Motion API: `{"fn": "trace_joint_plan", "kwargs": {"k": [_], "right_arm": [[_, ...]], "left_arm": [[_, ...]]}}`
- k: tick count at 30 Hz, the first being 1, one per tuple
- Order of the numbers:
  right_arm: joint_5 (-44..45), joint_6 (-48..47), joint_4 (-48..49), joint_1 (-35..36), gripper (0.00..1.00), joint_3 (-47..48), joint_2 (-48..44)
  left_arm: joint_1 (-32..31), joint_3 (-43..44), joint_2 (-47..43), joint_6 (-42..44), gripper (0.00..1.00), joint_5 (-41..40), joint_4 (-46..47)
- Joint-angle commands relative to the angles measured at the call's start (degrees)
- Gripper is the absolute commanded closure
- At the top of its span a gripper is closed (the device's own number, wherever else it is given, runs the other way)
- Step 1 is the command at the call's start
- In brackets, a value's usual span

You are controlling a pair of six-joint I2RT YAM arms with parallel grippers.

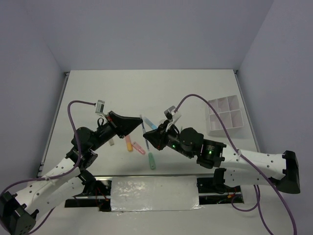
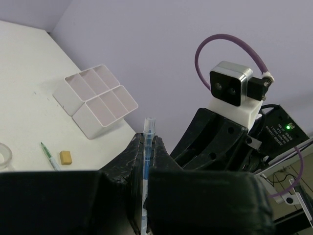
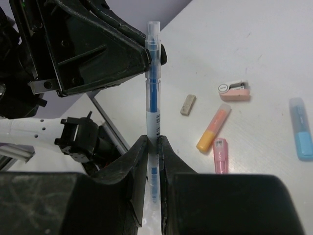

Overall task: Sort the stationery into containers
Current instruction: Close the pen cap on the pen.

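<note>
The right gripper [image 3: 154, 147] clamps a blue pen [image 3: 153, 93] upright at six o'clock, while the left gripper [image 3: 146, 54] pinches its upper end near twelve. Toward nine o'clock and mid-table, on the white table [image 3: 264, 44], lie a tan eraser [image 3: 188, 105], an orange marker [image 3: 213, 128], a pink marker [image 3: 220, 155], a blue marker [image 3: 302, 129] and a pink-and-white gadget [image 3: 234, 91].

Top external: fixed high at the 6 o'clock edge, looks down and forward, far enough back to take in the whole table [image 1: 146, 88]. Left wrist: rides just behind the left gripper [image 2: 145, 147], very close, faces 3 o'clock toward the tray [image 2: 95, 128]. Right wrist: just behind the right gripper [image 3: 154, 144], equally close, faces 9 o'clock. Wrist views share the blue pen [image 3: 153, 83] mid-table; overlap with top on tray and orange marker [image 3: 213, 129].
</note>
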Motion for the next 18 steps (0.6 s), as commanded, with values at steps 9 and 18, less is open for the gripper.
{"fn": "trace_joint_plan", "kwargs": {"k": [9,18], "right_arm": [[3.98,-9.83,12.63,-0.67,1.0,3.85,2.96],[0.02,-11.07,7.88,-0.58,1.0,3.5,2.7]], "left_arm": [[-0.91,3.42,-0.79,2.61,0.82,3.6,-2.62],[-0.91,9.22,-2.98,12.19,0.59,1.76,-11.67]]}}
